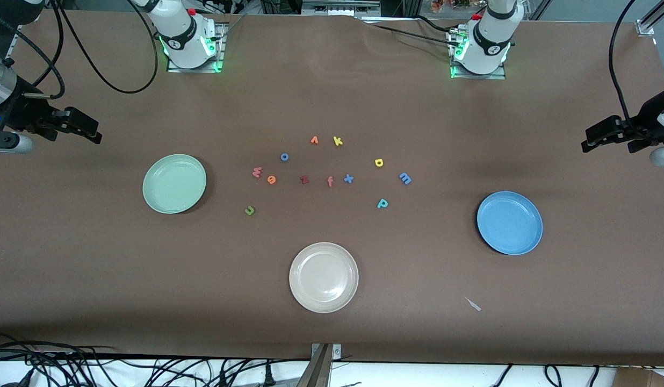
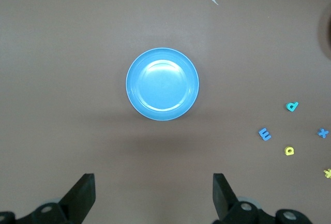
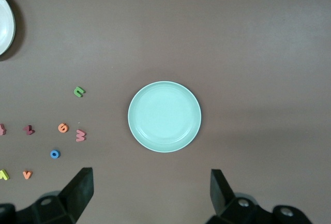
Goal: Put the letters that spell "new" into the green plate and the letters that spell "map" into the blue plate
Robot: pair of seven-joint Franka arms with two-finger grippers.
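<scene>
The beige plate [image 1: 324, 277] is sitting nearest; I'm hovering both grippers, left [image 2: 154, 195] and right [image 3: 151, 190], jaws apart, eyeing mid-table foam letters, probably light and squashy, needing edge pinches.

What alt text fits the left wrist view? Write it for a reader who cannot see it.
A blue plate sits empty on a brown table, seen from above, with the left hand open over the table beside it. Off to one side lie small foam letters: a teal p, a blue m, a yellow a and a blue x.
</scene>
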